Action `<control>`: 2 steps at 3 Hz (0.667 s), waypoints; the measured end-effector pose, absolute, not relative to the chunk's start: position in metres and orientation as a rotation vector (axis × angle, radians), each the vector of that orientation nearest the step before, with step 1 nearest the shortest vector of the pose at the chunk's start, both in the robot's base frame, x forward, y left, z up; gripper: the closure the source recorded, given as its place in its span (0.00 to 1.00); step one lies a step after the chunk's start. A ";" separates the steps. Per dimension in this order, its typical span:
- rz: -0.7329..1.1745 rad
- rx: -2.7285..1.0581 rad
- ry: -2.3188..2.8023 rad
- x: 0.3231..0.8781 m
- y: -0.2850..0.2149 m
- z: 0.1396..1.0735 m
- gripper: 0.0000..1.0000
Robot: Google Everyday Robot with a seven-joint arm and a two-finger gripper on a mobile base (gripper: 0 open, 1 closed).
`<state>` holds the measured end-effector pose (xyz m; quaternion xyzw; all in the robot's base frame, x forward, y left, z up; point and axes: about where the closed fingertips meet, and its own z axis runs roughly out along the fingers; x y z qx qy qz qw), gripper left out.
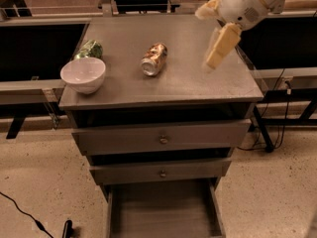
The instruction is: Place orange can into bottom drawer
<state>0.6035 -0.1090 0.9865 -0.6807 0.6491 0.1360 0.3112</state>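
The orange can lies on its side near the middle of the grey cabinet top, silver top facing the front. My gripper hangs above the right part of the top, to the right of the can and apart from it. Its cream fingers are spread open and hold nothing. The bottom drawer is pulled out at the foot of the cabinet, and its plain grey floor shows bare.
A white bowl stands at the front left of the top, with a green shiny snack bag behind it. Two upper drawers with brass knobs are slightly ajar. A black cable lies on the floor at left. Dark table legs stand at right.
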 end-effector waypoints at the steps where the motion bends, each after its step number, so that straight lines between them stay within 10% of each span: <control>1: 0.447 -1.647 1.614 0.655 -0.078 0.996 0.00; 2: 0.518 -1.510 1.587 0.705 -0.046 0.994 0.00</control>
